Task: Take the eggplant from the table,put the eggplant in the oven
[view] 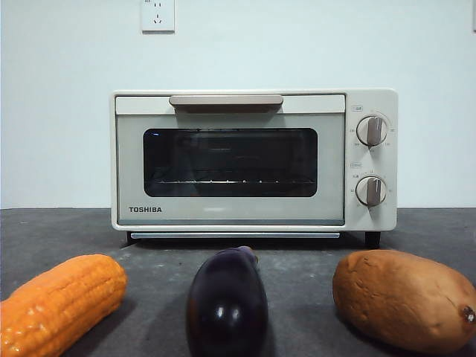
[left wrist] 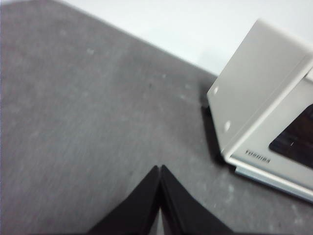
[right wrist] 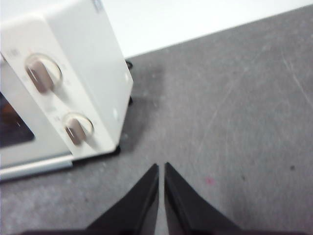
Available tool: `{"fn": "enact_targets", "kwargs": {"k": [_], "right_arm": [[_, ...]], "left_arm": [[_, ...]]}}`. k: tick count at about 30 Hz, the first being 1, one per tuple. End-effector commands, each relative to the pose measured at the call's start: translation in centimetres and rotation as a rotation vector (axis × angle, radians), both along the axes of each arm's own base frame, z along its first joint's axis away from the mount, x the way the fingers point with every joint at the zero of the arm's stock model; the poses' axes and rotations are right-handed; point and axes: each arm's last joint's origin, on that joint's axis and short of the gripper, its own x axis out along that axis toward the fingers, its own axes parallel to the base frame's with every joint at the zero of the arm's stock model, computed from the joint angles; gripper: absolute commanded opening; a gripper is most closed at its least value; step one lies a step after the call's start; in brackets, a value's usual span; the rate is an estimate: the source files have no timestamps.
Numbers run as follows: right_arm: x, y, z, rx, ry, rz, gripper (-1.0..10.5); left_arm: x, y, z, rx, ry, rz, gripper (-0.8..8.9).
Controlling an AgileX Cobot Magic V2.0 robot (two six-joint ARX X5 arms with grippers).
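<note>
left gripper (left wrist: 160, 171) and right gripper (right wrist: 162, 169): jaws closed, empty, over the dark grey matte table (view: 297, 268). glossy dark purple eggplant (view: 227, 301) lies before the cream-white toshiba toaster oven (view: 253, 160), door closed. nothing done yet; door opening, pickup and placement remain.

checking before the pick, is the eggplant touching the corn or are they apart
Apart. The front view shows a strip of bare table between the eggplant and the corn.
</note>
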Motion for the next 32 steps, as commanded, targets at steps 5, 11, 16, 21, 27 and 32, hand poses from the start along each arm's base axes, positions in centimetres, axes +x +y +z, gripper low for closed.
{"fn": "enact_targets", "kwargs": {"k": [5,11,16,21,27,32], "right_arm": [[-1.3,0.0,4.8,0.015,-0.103,-0.01,0.0],[-2.1,0.0,8.7,0.014,-0.115,-0.008,0.0],[-2.2,0.0,11.6,0.008,-0.061,0.001,0.0],[-1.4,0.2,14.0,-0.015,0.045,0.068,0.0],[0.0,0.7,16.1,0.005,0.183,0.233,0.4],[1.6,1.2,17.0,0.096,0.27,0.419,2.2]], "left_arm": [[-0.5,0.0,3.5,-0.009,0.024,-0.008,0.06],[-0.1,-0.2,6.7,-0.018,0.05,-0.063,0.06],[0.9,-0.3,9.3,-0.005,0.084,-0.131,0.06],[2.3,-0.6,11.7,0.021,0.14,-0.227,0.06],[3.9,-0.9,13.8,0.021,0.209,-0.344,0.06],[5.0,-1.2,14.7,0.004,0.227,-0.424,0.06]]}}
